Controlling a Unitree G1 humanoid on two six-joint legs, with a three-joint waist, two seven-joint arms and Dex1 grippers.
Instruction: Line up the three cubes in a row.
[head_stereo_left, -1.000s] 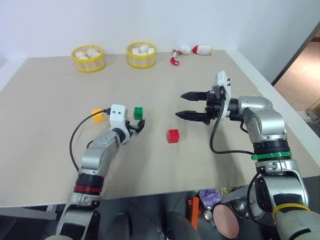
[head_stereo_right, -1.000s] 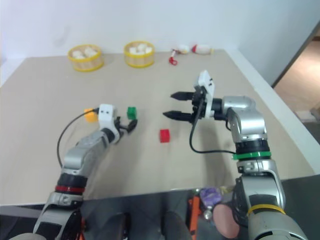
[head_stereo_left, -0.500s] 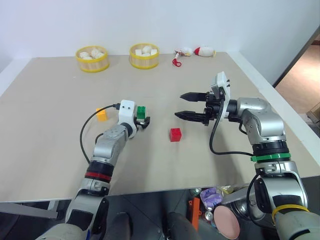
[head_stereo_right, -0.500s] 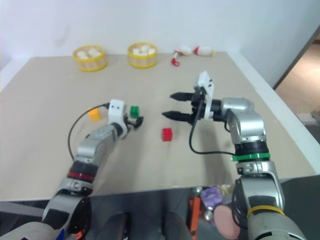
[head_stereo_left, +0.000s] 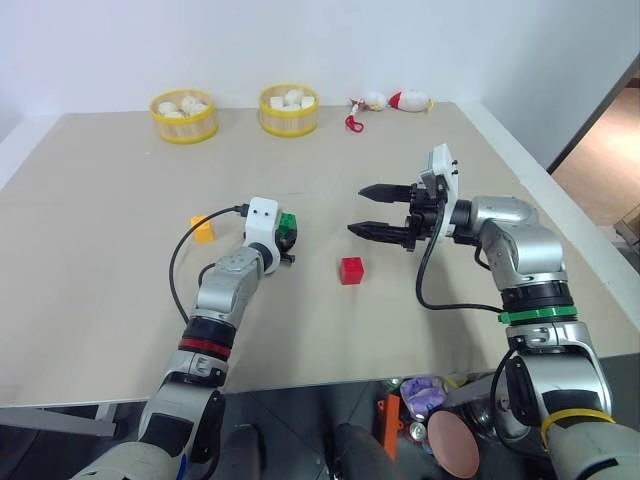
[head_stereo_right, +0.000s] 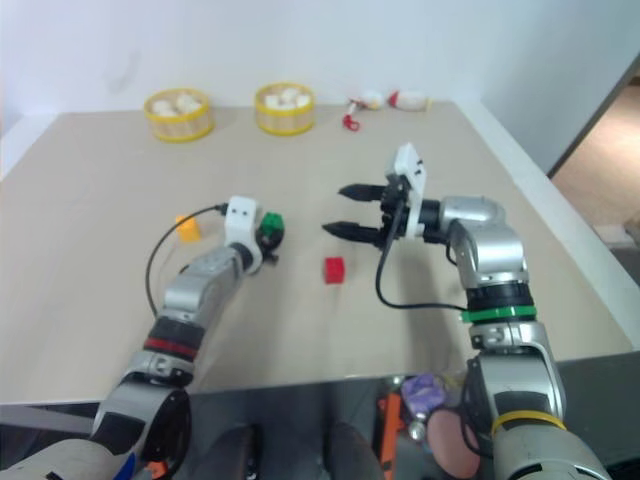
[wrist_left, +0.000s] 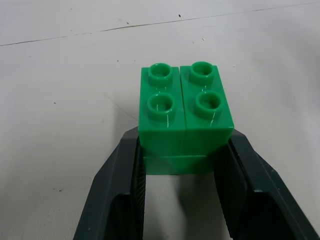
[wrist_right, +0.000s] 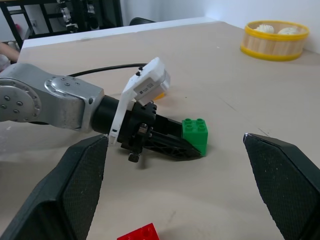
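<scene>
The left tool (wrist_left: 182, 165) was clamped on the green brick (wrist_left: 184, 120), one black finger (wrist_left: 117, 195) pressed against each side of its lower half, with the four studs facing up. The brick sat on the tan bench (head_stereo_left: 100, 300) at the tip of that arm, roughly at the middle of the surface. From the right wrist view the same grip showed side on: the dark fingers reached the brick's base and the brick (wrist_right: 195, 134) stood upright on the bench.

The right tool (head_stereo_left: 378, 212) hung above the bench with its two fingers wide apart, one above the other, pointing across toward the left arm and holding nothing. It was near the green brick but clear of it.

The red brick (head_stereo_left: 350, 270) lay on the bench below and slightly nearer than the right tool's fingertips, just to the right of the left tool, touching neither. The orange-yellow brick (head_stereo_left: 203, 229) lay to the left of the left arm, close beside its black cable (head_stereo_left: 180, 270).

At the far edge of the bench stood two yellow baskets (head_stereo_left: 183, 117) (head_stereo_left: 289, 109) holding white lumps, and further right along that edge lay a small red and white toy (head_stereo_left: 405, 101).
</scene>
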